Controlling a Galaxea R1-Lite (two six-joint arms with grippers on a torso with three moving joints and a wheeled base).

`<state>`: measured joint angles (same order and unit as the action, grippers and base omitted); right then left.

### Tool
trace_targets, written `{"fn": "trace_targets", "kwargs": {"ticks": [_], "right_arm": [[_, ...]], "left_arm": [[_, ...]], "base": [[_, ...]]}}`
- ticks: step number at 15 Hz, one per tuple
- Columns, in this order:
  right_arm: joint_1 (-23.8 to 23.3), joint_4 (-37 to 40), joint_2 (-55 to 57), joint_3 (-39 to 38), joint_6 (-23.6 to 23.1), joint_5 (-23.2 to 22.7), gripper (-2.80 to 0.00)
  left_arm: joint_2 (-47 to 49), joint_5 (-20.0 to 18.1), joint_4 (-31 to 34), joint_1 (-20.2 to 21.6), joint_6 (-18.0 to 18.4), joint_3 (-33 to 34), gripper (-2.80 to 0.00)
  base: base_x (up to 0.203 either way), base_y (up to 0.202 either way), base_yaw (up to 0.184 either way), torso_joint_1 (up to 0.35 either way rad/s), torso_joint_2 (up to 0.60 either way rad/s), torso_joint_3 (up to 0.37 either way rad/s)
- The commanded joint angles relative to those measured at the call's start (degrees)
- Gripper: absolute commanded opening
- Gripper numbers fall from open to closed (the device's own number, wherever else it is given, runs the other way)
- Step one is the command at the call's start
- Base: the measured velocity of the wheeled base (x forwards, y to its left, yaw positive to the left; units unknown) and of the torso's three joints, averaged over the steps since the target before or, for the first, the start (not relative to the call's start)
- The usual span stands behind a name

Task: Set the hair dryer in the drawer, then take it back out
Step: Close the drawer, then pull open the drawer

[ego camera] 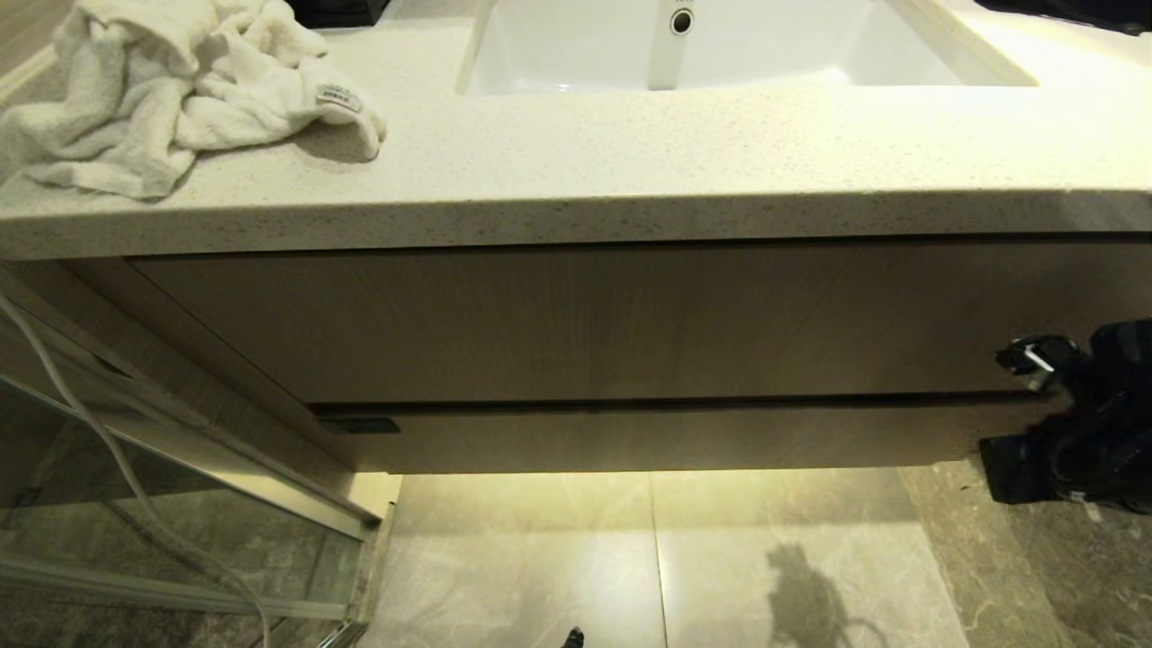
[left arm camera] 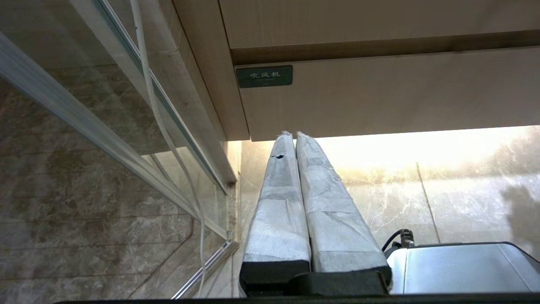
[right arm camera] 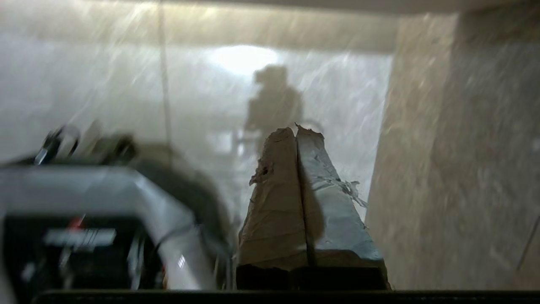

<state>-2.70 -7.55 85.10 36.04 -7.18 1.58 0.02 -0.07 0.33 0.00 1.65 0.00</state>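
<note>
The drawer (ego camera: 684, 436) sits closed under the speckled desk (ego camera: 576, 171), its dark label (left arm camera: 264, 76) just ahead of and above the left tool (left arm camera: 294, 134), whose wrapped fingers are pressed together and hold nothing. The right tool (right arm camera: 295, 128), also pinched closed and empty, is at the drawer's right end, with floor tiles (right arm camera: 126, 84) beyond its tips. A crumpled white towel (ego camera: 180, 90) lies on the desk; no hair dryer shows in any view
</note>
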Motion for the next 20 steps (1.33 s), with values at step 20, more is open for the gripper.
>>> {"fn": "trace_targets", "kwargs": {"ticks": [20], "right_arm": [[3.47,47.90,-73.25,-11.22,-4.09,11.58,-2.80]], "left_arm": [[0.06,-0.01,0.02,0.00,0.02,0.09,-2.80]], "base": [[0.000,0.000,0.000,0.000,0.00,0.000]]}}
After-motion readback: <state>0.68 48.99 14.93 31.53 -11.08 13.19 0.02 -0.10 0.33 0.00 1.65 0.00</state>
